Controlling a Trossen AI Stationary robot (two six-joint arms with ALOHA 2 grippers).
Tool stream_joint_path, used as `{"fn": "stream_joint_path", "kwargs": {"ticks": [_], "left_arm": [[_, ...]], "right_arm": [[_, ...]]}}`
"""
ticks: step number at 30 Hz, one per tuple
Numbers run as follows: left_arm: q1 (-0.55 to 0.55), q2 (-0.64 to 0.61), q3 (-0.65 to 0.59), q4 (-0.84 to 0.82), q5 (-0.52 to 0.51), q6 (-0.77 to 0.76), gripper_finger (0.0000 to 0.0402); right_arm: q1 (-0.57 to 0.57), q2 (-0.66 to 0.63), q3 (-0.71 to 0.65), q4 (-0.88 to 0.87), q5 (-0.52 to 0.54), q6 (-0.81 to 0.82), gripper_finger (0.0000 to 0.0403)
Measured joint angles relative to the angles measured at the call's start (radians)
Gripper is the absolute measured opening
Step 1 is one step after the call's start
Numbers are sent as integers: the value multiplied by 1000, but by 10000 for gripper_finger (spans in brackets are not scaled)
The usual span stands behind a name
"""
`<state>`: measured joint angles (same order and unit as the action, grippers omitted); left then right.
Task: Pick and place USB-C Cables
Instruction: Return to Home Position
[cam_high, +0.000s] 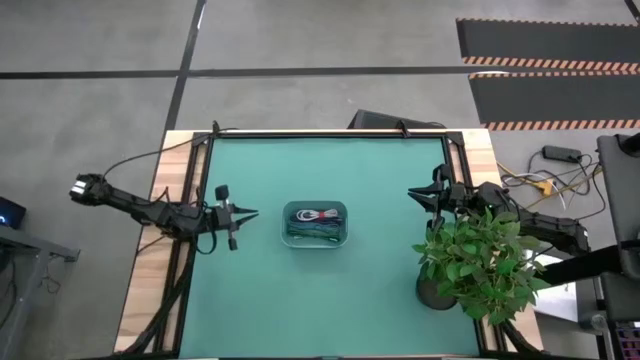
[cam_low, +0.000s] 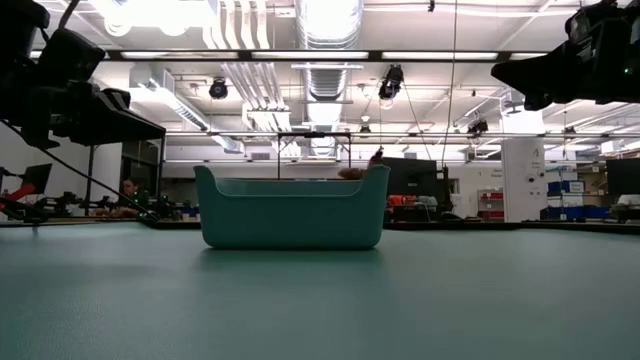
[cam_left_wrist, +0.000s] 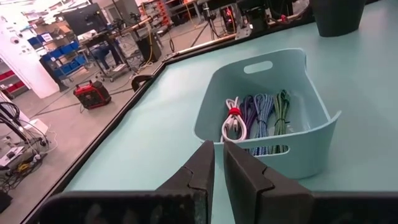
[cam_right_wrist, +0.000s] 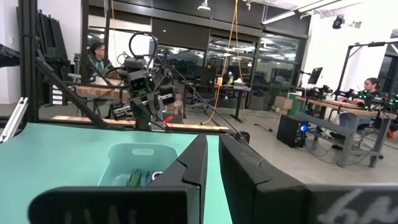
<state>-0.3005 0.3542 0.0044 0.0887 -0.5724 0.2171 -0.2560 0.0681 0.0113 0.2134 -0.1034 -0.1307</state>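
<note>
A pale teal tray (cam_high: 343, 222) (cam_low: 290, 210) (cam_left_wrist: 311, 140) stands on the middle of the green table. Several USB-C cable bundles lie inside it side by side: a white one with a red tie (cam_left_wrist: 232, 122), a purple one (cam_left_wrist: 250, 115), a blue one (cam_left_wrist: 266, 115) and a green one (cam_left_wrist: 283, 112). They show as a cluster (cam_high: 314, 222) from above. My left gripper (cam_high: 250, 213) (cam_left_wrist: 218, 163) hovers shut, left of the tray. My right gripper (cam_high: 412, 194) (cam_right_wrist: 213, 163) hovers shut, right of the tray, above the table.
A potted green plant (cam_high: 475, 262) stands at the table's right near side, beside the right arm; its dark pot (cam_left_wrist: 336, 15) shows beyond the tray. Black frame rails (cam_high: 330, 133) border the table. People sit at desks in the room beyond (cam_right_wrist: 98, 56).
</note>
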Motion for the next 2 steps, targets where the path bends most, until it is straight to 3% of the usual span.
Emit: {"fn": "stream_joint_path", "kwargs": {"ticks": [2], "left_arm": [[0,0,0,0,0,0,19]], "right_arm": [[0,0,0,0,0,0,34]]}}
